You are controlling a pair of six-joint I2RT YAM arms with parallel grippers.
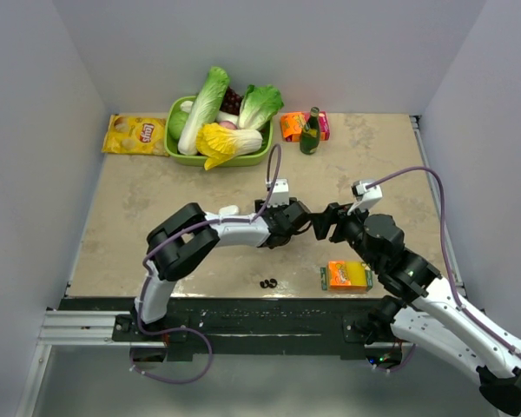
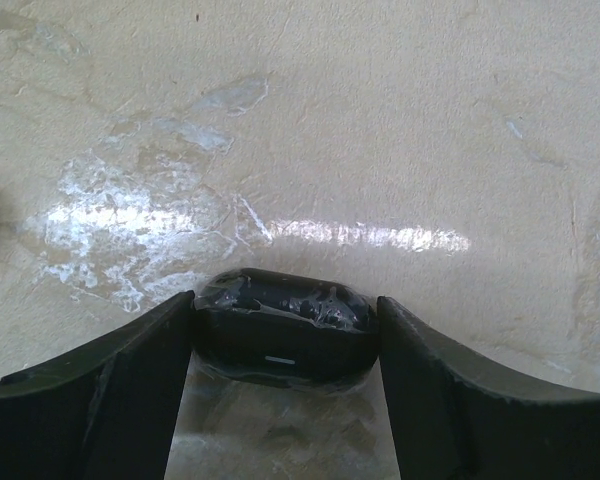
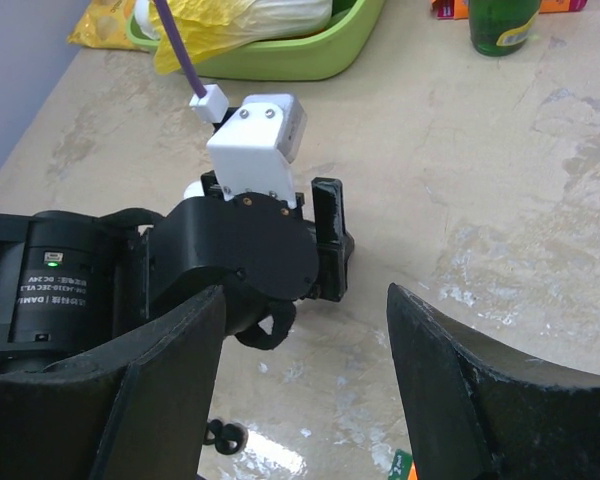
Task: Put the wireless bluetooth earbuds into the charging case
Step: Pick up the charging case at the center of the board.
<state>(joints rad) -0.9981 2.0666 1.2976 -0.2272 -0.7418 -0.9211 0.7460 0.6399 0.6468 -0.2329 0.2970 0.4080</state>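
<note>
In the left wrist view a black charging case [image 2: 283, 340] rests on the table, lid down. My left gripper [image 2: 285, 305] is shut on it, one finger pressed against each end. A black pair of earbuds [image 1: 267, 283] lies near the table's front edge, apart from the case, and also shows low in the right wrist view as earbuds [image 3: 225, 435]. My left gripper [image 1: 300, 217] reaches to the table's middle. My right gripper [image 1: 324, 221] faces it closely from the right. The right gripper [image 3: 305, 320] stands open with nothing between its fingers, looking at the left wrist.
A small white object [image 1: 228, 210] lies behind the left forearm, partly hidden. An orange box [image 1: 347, 275] sits front right. At the back stand a green basket [image 1: 262, 157] of vegetables, a yellow chips bag [image 1: 135, 135], a green bottle [image 1: 310, 132] and an orange packet [image 1: 291, 127].
</note>
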